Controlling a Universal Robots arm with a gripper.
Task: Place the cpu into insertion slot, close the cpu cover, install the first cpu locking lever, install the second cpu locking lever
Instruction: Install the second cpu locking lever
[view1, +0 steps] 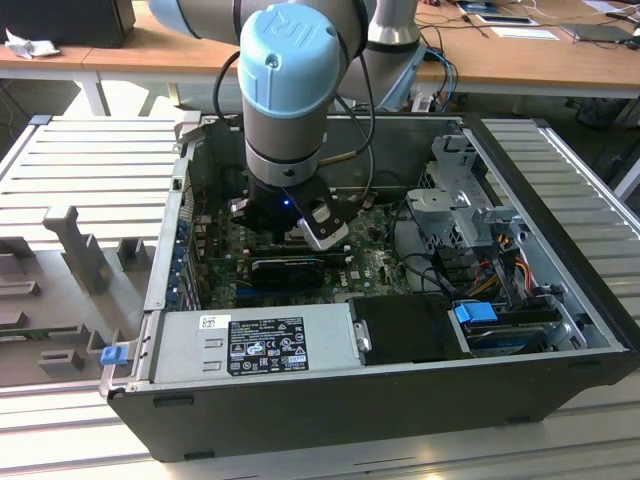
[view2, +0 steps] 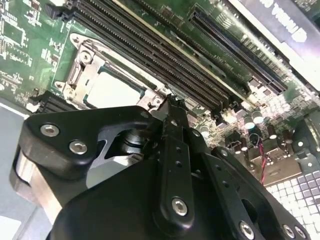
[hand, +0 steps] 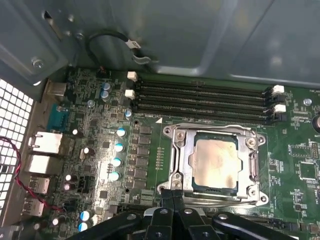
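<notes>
The pincer (hand: 172, 192) is closed with nothing between its fingers, its tip at the edge of the cpu cover (hand: 252, 162). That cover lies flat on the insertion slot (hand: 172, 150), with the cpu (hand: 216, 162) seated inside. I judge a locking lever is the job now: press steadily, square, without slipping onto the green board (hand: 295, 150).

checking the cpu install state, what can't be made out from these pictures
- Gripper tip contact with the cpu cover: the first wrist view's edge cuts off the gripper body.
- Near edge of the insertion slot: the gripper hides it in the second wrist view.
- The socket area in the exterior view: the arm blocks it.
</notes>
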